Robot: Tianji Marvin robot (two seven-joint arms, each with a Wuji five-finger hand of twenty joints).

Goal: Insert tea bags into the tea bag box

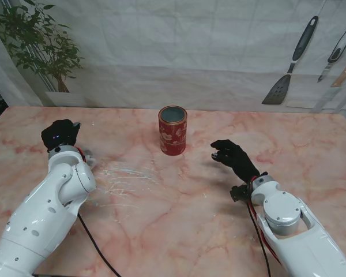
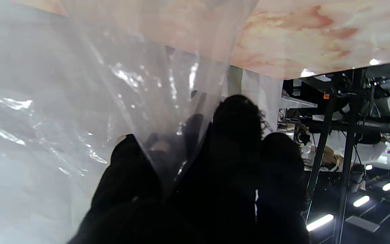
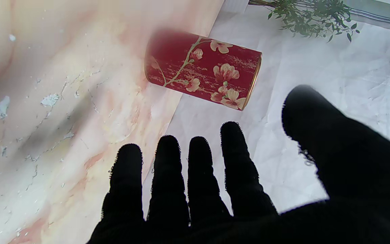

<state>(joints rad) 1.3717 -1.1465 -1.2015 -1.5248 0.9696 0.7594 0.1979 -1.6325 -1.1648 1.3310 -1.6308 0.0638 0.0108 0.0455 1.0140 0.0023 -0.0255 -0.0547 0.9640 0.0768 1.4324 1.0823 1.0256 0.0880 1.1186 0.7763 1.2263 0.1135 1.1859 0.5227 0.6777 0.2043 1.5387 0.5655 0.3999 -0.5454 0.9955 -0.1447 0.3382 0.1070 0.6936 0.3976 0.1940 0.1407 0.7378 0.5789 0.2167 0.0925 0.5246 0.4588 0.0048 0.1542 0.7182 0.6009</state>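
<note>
A red tin [image 1: 172, 130] painted with blossoms is standing upright, lid off, just above the centre of the stand frame, on a pink marble table [image 1: 179, 219]. In the right wrist view the tin [image 3: 202, 69] is showing its flowered side beyond the fingertips. The right hand [image 1: 233, 158], gloved in black, is hovering right of centre, well apart from the tin, fingers [image 3: 168, 169] spread and holding nothing, its white forearm rising from the lower right corner. The left hand [image 1: 60, 134] is sitting at mid-left, curled; its wrist view shows the fingers [image 2: 130, 169] pinching a clear plastic sheet [image 2: 80, 101]. A potted plant [image 1: 40, 46] is filling the upper left corner; kitchen utensils [image 1: 311, 52] are hanging at the upper right.
</note>
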